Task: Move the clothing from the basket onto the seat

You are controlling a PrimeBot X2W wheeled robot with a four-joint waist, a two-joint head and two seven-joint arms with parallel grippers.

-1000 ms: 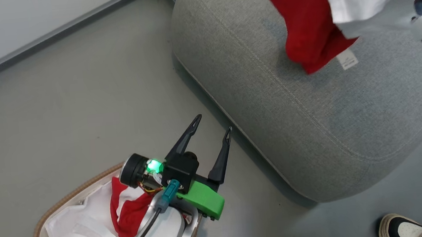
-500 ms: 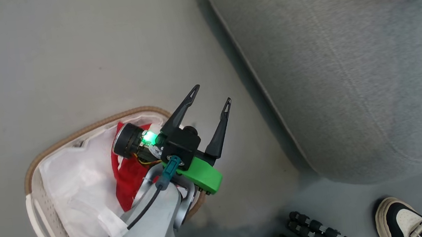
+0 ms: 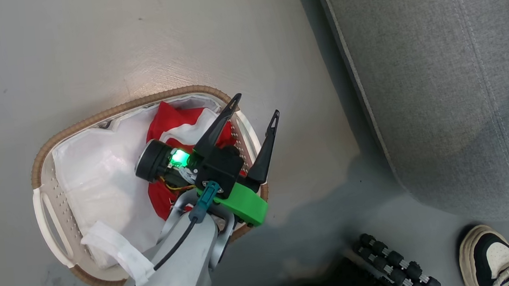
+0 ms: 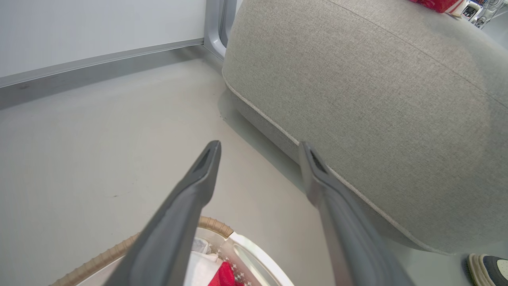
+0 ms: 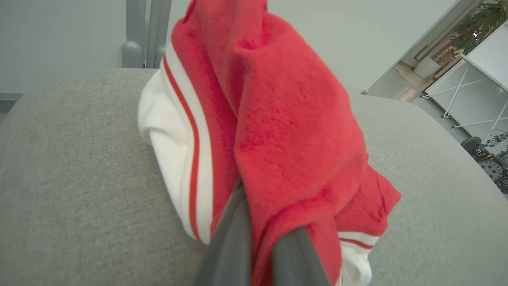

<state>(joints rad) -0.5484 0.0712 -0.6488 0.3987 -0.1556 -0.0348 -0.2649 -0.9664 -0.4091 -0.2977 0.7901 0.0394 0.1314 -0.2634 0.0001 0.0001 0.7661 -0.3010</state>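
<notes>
The cream basket (image 3: 93, 117) with a brown rim stands on the floor left of the grey seat (image 3: 439, 74). A red and white garment (image 3: 177, 117) lies in its right half on the white liner (image 3: 94, 177). My left gripper (image 3: 255, 105) hangs open and empty over the basket's right rim; in the left wrist view the left gripper (image 4: 260, 147) points past the basket rim (image 4: 214, 224) toward the seat (image 4: 377, 99). My right gripper (image 5: 262, 238) is shut on another red garment with white striped panels (image 5: 285, 139), held just above the seat (image 5: 79, 178).
A person's shoe (image 3: 494, 255) stands on the floor by the seat's near corner. A black ribbed part (image 3: 396, 260) lies at the bottom of the head view. A wall with a grey baseboard (image 4: 99, 63) runs behind the floor, and a metal post (image 5: 137, 35) rises behind the seat.
The head camera has tilted down toward the basket, which now sits whole in its picture. My left gripper stays open, now over the basket's right rim.
</notes>
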